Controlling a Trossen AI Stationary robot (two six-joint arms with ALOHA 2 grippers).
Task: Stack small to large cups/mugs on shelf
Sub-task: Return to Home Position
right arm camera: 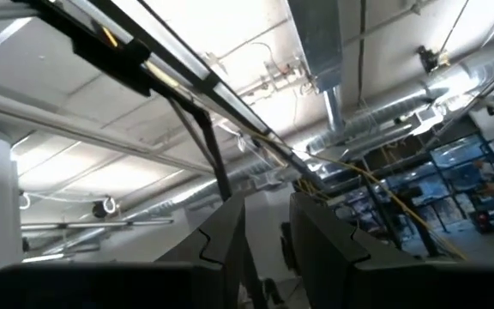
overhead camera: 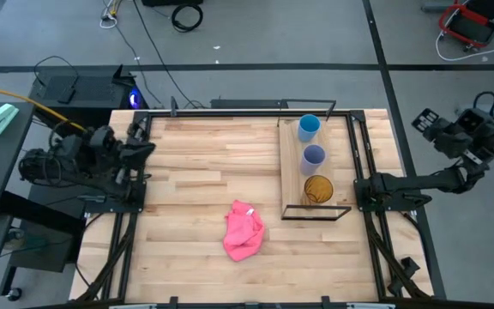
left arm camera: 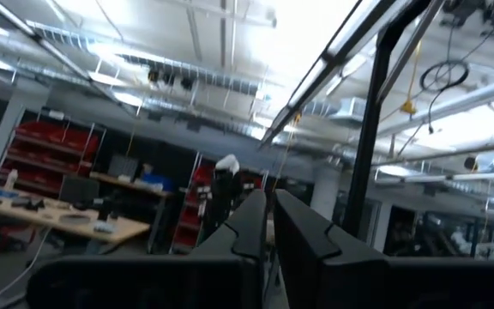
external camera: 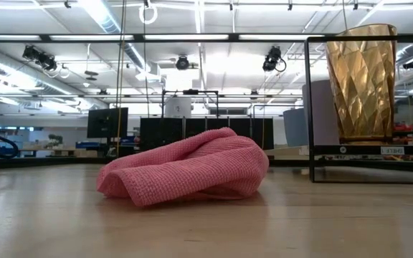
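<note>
Left end effector (overhead camera: 147, 148) sits folded at the tabletop's (overhead camera: 195, 172) left edge, fingers nearly together on nothing. Right end effector (overhead camera: 424, 121) hangs beyond the right edge, fingers slightly apart and empty. On the shelf (overhead camera: 292, 176), at right, the light blue cup (overhead camera: 309, 126) stands farthest, the purple cup (overhead camera: 314, 156) between and the amber cup (overhead camera: 318, 189) nearest. Likely risk: a jolt from the right arm beside the shelf could topple the tall amber cup.

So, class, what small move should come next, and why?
Likely just settle at rest, touching nothing: the blue cup, purple cup and amber cup stand in a row on the shelf, the left gripper is at the table's left edge, the right gripper beyond its right.
</note>
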